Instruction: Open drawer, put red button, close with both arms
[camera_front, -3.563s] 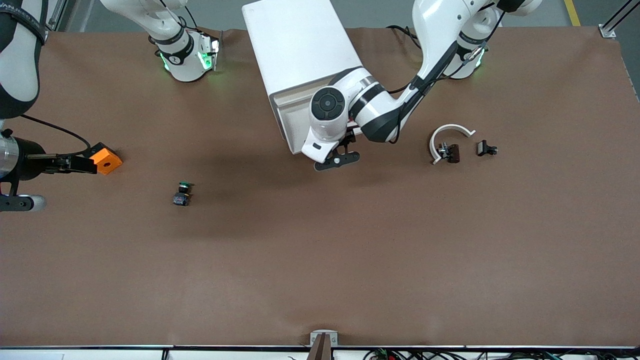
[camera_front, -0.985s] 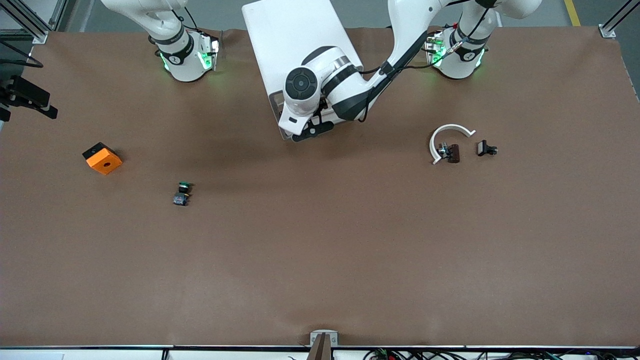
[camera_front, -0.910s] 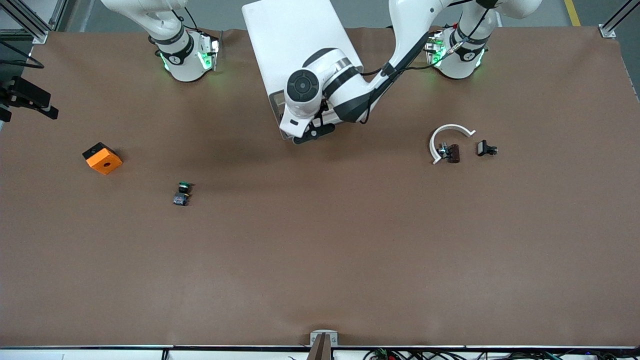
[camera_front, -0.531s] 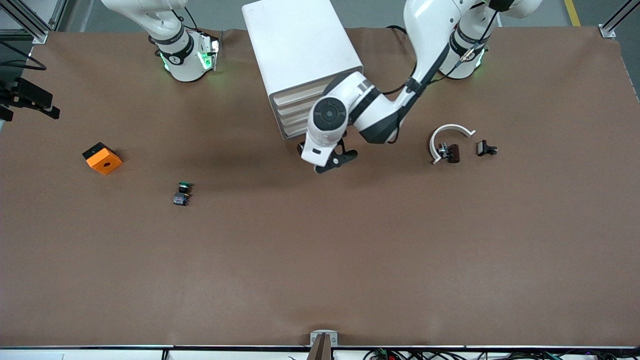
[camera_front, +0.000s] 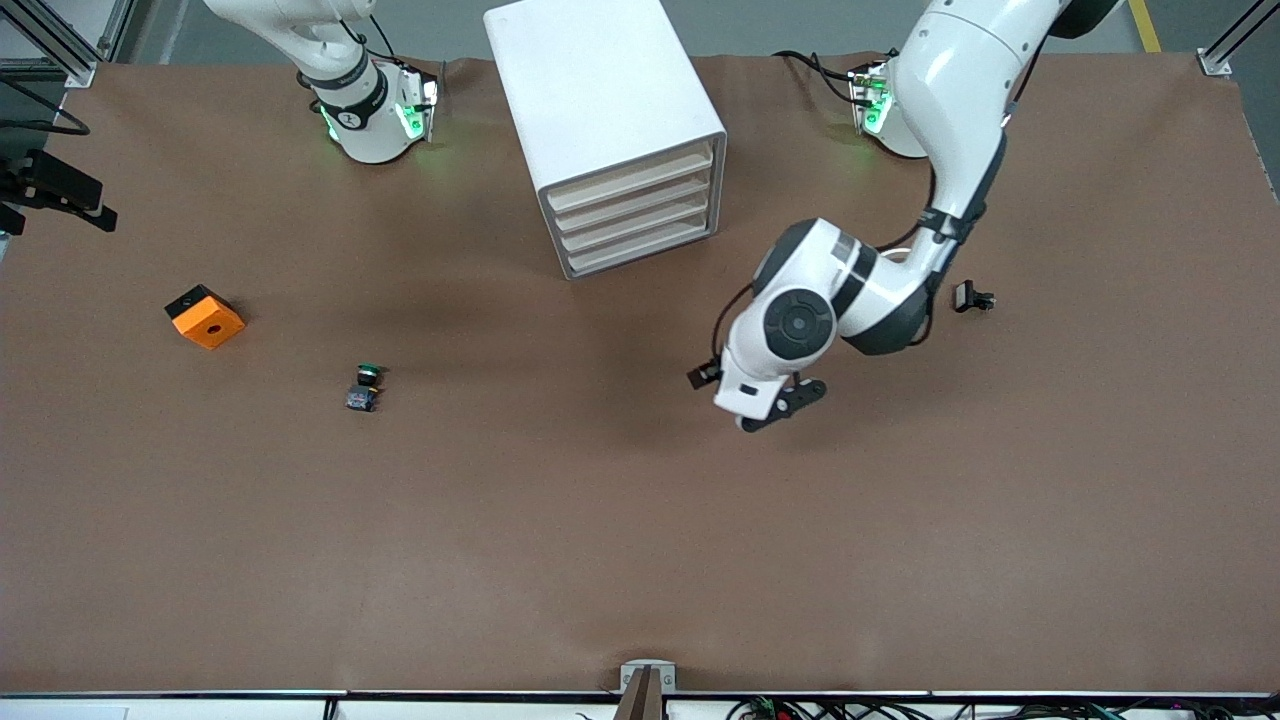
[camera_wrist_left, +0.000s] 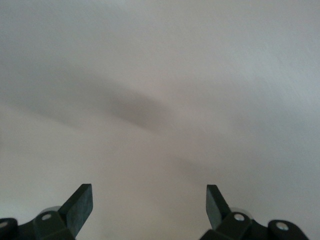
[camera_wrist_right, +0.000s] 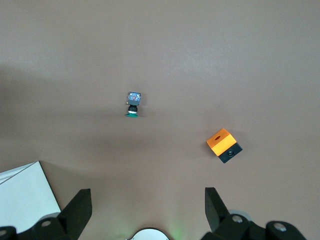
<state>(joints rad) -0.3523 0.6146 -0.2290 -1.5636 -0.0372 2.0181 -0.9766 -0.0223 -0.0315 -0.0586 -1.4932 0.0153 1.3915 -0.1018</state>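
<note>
The white drawer cabinet (camera_front: 605, 100) stands between the arm bases, its several drawers (camera_front: 635, 210) all shut. The red button is not in view. My left gripper (camera_front: 775, 408) hangs open and empty over bare table, nearer the front camera than the cabinet and toward the left arm's end. The left wrist view shows its open fingers (camera_wrist_left: 80, 205) over a blurred plain surface. My right gripper (camera_wrist_right: 147, 205) is open and empty, high over the right arm's end of the table, looking down on the green-capped button (camera_wrist_right: 133, 104).
The green-capped button (camera_front: 364, 386) and an orange cube with a hole (camera_front: 205, 317) lie toward the right arm's end; the cube also shows in the right wrist view (camera_wrist_right: 224, 145). A small black clip (camera_front: 972, 297) lies beside the left arm's wrist.
The left arm pushed the open drawer shut, then swung away from the cabinet toward its own end. The right gripper left the orange cube and rose early on, then stayed still.
</note>
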